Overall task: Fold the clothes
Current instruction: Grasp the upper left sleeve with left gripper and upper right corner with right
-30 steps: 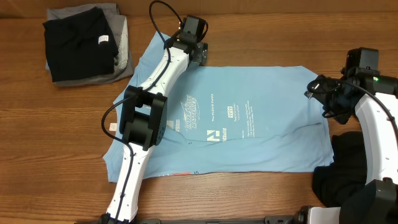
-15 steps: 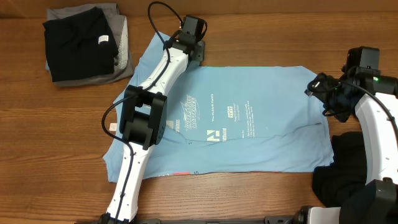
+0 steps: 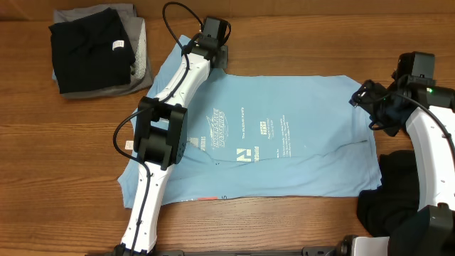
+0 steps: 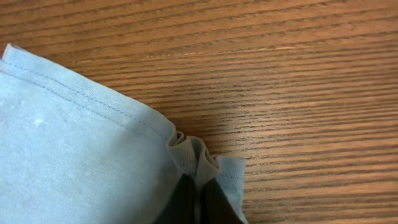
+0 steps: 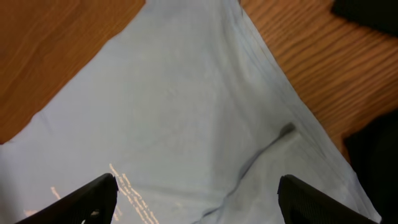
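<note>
A light-blue T-shirt (image 3: pixel 284 142) is lying spread flat across the middle of a wooden desk (image 3: pixel 320 35), its near side already folded over. The left end effector (image 4: pixel 198 196) is pinching a bunched bit of its far edge, jaws closed on the cloth. The right end effector (image 3: pixel 364 110) is hovering open over the shirt's right edge. A folded black and grey stack (image 3: pixel 96 50) is sitting at the far left corner, seemingly done; a black heap (image 3: pixel 394 192) is waiting at near right. Nothing beyond the wood-grain desk is showing.

Brown wooden table (image 3: pixel 284 28) with fine lengthwise grain.
</note>
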Controlling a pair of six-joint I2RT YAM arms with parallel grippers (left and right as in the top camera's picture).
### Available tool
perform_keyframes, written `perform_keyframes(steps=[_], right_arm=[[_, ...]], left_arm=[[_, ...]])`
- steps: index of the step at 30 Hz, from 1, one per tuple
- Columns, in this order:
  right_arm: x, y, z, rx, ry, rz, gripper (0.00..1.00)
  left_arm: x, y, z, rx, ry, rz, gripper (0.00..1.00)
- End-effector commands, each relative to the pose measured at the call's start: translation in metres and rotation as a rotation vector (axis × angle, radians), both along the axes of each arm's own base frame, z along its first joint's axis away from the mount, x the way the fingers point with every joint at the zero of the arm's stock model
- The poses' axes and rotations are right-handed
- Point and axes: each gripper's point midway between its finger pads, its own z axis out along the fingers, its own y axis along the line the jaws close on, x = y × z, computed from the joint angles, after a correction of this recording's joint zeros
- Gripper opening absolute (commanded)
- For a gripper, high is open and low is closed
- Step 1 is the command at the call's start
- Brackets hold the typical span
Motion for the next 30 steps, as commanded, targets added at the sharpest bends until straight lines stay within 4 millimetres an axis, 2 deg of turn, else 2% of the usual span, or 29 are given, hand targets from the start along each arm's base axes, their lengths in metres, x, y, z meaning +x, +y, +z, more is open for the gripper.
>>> perform_keyframes(steps=[1, 6, 9, 10, 18, 21, 26, 30], right_arm=[[0.012, -0.006, 0.008, -0.039, -0.041, -0.008, 0.86], [0.041, -0.018, 0.008, -0.088, -0.125, -0.013, 0.86], [0.067, -0.029, -0.001, -0.137, -0.174, -0.013, 0.96], [0.075, -0.031, -0.007, -0.145, -0.18, -0.005, 1.0], [0.124, -0.044, -0.069, -0.19, -0.077, 0.106, 1.0], [0.139, -0.052, -0.085, -0.216, -0.051, 0.111, 1.0], [0.153, -0.056, -0.107, -0.223, -0.033, 0.125, 0.98], [0.153, -0.057, -0.122, -0.233, -0.008, 0.146, 0.9]], left_arm=[[0.001, 0.005, -0.021, 0.007, 0.023, 0.007, 0.04], [0.0, 0.005, -0.021, 0.009, 0.028, 0.007, 0.04], [-0.003, 0.006, -0.024, 0.015, 0.045, 0.007, 0.04], [-0.004, 0.007, -0.025, 0.017, 0.05, 0.007, 0.04], [-0.011, 0.009, -0.029, 0.027, 0.082, 0.007, 0.04], [-0.013, 0.01, -0.03, 0.03, 0.091, 0.007, 0.04], [-0.017, 0.011, -0.033, 0.037, 0.112, 0.007, 0.04], [-0.017, 0.011, -0.033, 0.037, 0.113, 0.007, 0.05]])
